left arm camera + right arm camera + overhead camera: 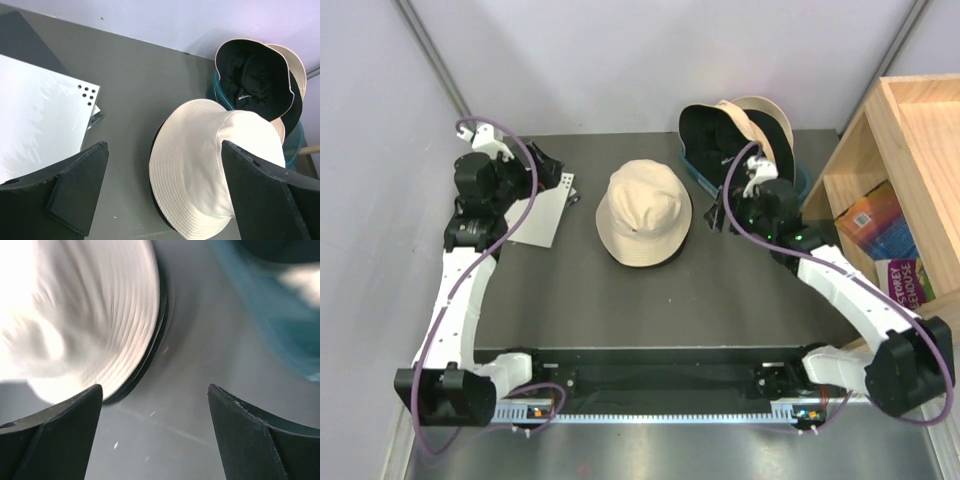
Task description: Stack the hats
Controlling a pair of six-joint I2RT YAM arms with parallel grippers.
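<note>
Hats (643, 213): where do they lie? (Reader)

1 cream hat (210, 160) sits crown up at mid-table. A dark edge (150, 360) shows under its brim; whether this is lining or a 2nd hat beneath cannot be told. A black hat (252, 82) and a beige hat (295, 62) lean together in the teal tub (296, 137) at the back right, apart from the cream one. (Legend)

And the 2 grippers? (Reader)

Left gripper (164, 150): fingers spread, nothing between them, by the edge of the white sheet (540, 215) on the left and facing the cream hat. Right gripper (152, 400): likewise spread and empty, well above the table between the cream hat's brim and the tub. (Legend)

How far along is the stacking? (Reader)

Early, by this view. The cream hat serves as the base of the stack, which holds 2 hats at most. The 2 hats in the tub are not yet on it, and neither is held. Each has to be lifted out and set over the cream crown. (Legend)
</note>
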